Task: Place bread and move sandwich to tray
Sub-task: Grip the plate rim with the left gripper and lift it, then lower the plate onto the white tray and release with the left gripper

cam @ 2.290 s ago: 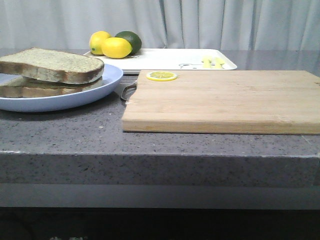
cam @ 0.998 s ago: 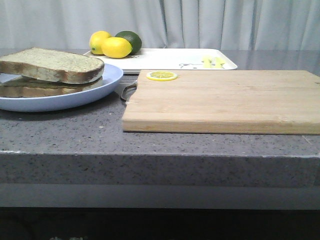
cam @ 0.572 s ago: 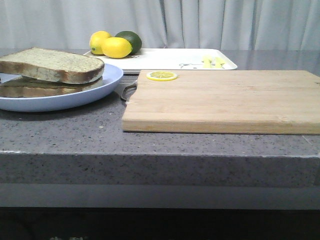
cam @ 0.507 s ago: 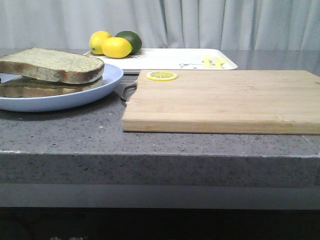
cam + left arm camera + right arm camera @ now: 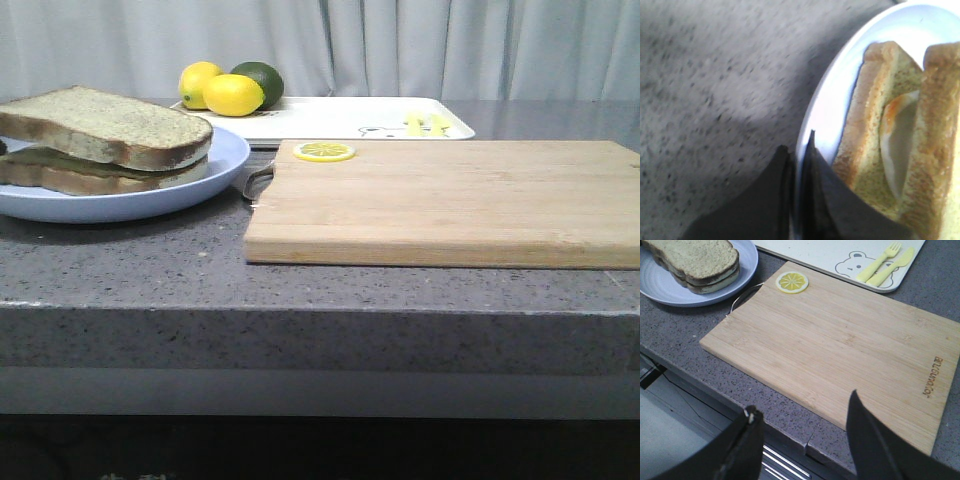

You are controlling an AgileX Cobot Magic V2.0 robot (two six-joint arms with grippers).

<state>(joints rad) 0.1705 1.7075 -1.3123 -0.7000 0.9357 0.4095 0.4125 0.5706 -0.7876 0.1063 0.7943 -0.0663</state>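
The sandwich (image 5: 100, 165) lies on the light-blue plate (image 5: 222, 158) at the table's left. The thick bread (image 5: 110, 125) is its top slice, and the fried egg (image 5: 896, 145) shows between the slices in the left wrist view. My left gripper (image 5: 798, 145) is shut on the plate's rim (image 5: 840, 85), one finger on each side of the rim. My right gripper (image 5: 802, 412) is open and empty, over the table's front edge near the cutting board. The white tray (image 5: 340, 118) lies at the back, beyond the board.
A wooden cutting board (image 5: 450, 200) fills the middle and right, with a lemon slice (image 5: 323, 151) on its far left corner. Two lemons (image 5: 232, 95) and a lime (image 5: 262, 78) sit on the tray's left end. The tray's right end bears a yellow fork and knife.
The plate with the sandwich has shifted slightly up and to the right. Nothing else has moved.
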